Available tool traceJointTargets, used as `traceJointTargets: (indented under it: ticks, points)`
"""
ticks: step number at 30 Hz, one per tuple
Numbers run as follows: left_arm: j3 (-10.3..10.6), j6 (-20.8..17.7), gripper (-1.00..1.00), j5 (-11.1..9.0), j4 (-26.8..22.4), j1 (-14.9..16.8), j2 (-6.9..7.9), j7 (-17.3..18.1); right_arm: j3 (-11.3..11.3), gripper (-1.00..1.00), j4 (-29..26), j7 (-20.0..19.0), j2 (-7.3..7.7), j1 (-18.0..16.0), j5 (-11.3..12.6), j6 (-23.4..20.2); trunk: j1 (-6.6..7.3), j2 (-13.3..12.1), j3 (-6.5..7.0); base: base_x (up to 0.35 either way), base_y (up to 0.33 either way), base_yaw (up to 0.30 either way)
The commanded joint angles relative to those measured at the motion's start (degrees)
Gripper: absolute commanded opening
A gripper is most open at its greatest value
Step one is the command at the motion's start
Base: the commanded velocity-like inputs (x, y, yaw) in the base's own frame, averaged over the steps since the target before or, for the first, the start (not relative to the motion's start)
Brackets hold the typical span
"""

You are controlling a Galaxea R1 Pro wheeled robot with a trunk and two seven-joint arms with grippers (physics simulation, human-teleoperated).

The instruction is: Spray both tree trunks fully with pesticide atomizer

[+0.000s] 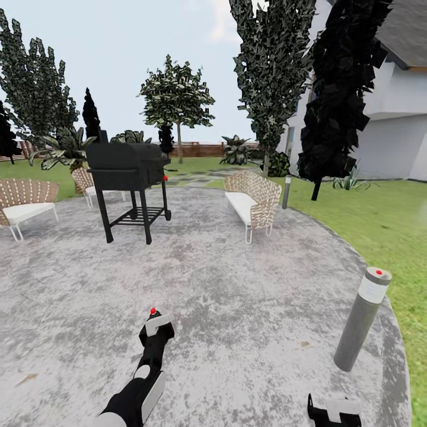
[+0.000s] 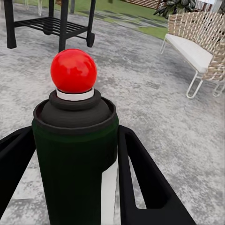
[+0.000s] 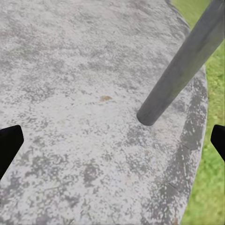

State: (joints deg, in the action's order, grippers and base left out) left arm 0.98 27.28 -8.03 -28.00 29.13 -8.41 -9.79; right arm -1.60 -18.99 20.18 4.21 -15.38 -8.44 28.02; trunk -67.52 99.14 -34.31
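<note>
Black and pale grey, the left arm reaches forward and slightly up from the lower edge of the head view, over a round patio of mottled grey stone. Its left tool is clamped on the pesticide atomizer: in the left wrist view the two black fingers stand against either side of the dark green bottle body. The bottle is held upright, black collar and white ring above, a glossy red ball on top; that ball shows as a small red dot in the head view. No label or writing can be read on the bottle.

The right tool sits low at the bottom edge of the head view, well apart from the left. In the right wrist view its black fingertips lie at opposite edges with bare stone between them, so the jaws stand wide apart and hold nothing. A grey bollard light with a red dot on its cap stands just ahead of it, near the patio edge and the lawn.

Beyond the atomizer stand a black barbecue grill, a woven bench with a white cushion and a woven chair. A leafy tree with a thin trunk rises past the grill, before the slat fence. A white house stands to the right
</note>
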Motion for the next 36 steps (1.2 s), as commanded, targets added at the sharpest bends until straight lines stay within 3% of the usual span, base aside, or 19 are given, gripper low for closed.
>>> traceJointTargets:
  ticks: [1, 6, 9, 12, 18, 26, 33, 36]
  points:
    - [0.01, 0.02, -1.0, 0.02, 0.02, -0.02, 0.01, 0.0, 0.01, 1.0, -0.03, -0.02, 0.0, 0.0, -0.03, 0.04, 0.23, -0.42, 0.19, 0.0, 0.0, 0.0]
    - [-0.01, 0.04, -1.0, 0.01, -0.06, -0.02, 0.0, 0.0, 1.35, 1.0, -0.86, -0.04, 0.01, 0.0, -0.16, 0.2, 1.33, -2.42, 1.08, 0.0, 0.0, 0.0]
    - [0.06, 0.05, -1.0, -0.03, -0.28, -0.04, 0.0, 0.02, 5.01, 1.0, -4.27, -0.01, 0.01, 0.0, -0.18, 0.24, 1.98, -3.63, 1.62, 0.0, 0.0, 0.0]
    - [0.09, 0.05, -1.0, -0.05, -1.1, -0.02, 0.0, 0.03, 6.78, 1.0, -5.48, 0.02, 0.01, 0.0, -0.18, 0.23, 2.64, -4.83, 2.16, 0.0, 0.0, 0.0]
    - [0.02, 0.05, -1.0, -0.05, -1.75, -0.01, -0.01, 0.03, 7.95, 1.0, -6.19, 0.02, -0.12, 0.0, -0.17, 0.17, 3.96, -7.24, 3.24, 0.0, 0.0, 0.0]
    - [-0.05, 0.05, -1.0, -0.05, -1.81, 0.0, -0.58, 0.03, 12.04, 1.0, -6.14, 0.03, -1.73, 0.0, -0.25, 0.03, 5.72, -10.44, 4.67, 0.0, 0.0, 0.0]
    - [-0.23, 0.05, -1.0, 0.02, -1.34, -0.02, -0.58, 0.03, 12.86, 1.0, -4.33, 0.03, -2.21, 0.0, -0.26, -0.04, 7.26, -13.25, 5.93, 0.0, 0.0, 0.0]
    - [-0.22, 0.05, -1.0, 0.03, -1.29, -0.03, -0.56, 0.03, 12.88, 1.0, -4.0, 0.04, -3.2, 0.0, -0.26, -0.06, 7.91, -14.45, 6.47, 0.0, 0.0, 0.0]
